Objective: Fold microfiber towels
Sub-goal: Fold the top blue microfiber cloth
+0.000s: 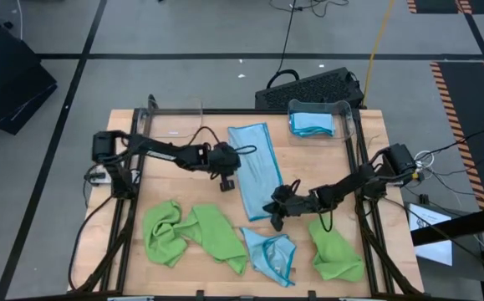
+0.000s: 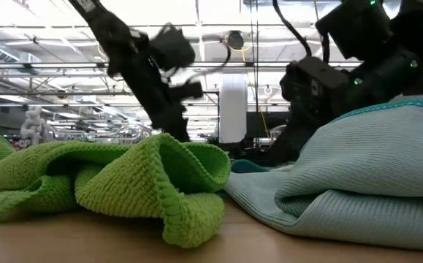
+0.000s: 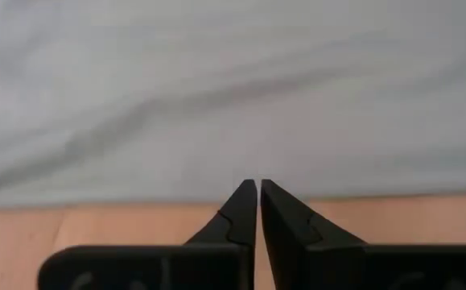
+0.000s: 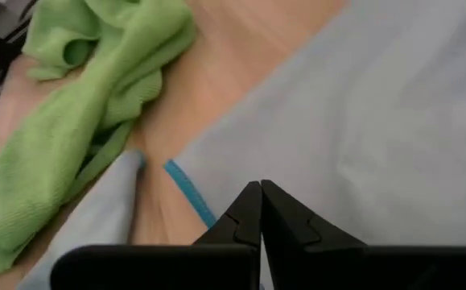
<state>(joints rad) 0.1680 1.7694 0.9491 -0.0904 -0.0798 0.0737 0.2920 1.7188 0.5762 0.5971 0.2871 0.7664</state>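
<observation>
Left gripper [image 1: 226, 180] has its fingers pressed together with nothing between them, tips just off the long left edge of the folded light blue microfiber towel [image 1: 254, 170] at the middle of the wooden table [image 1: 183, 188]. Right gripper [image 1: 277, 211] is pinched shut too, at that towel's near right corner; whether it pinches cloth, I cannot tell. The blue strip lies flat, its long axis running from the far edge toward the near edge, slightly slanted. Near of it sits a crumpled blue towel [image 1: 272, 253], with rumpled lime green towels [image 1: 193, 234] to its left and another green one [image 1: 334, 250] to its right. Bare wood lies open left of the strip. A clear plastic bin [image 1: 318, 119] holding folded blue towels sits far right.
</observation>
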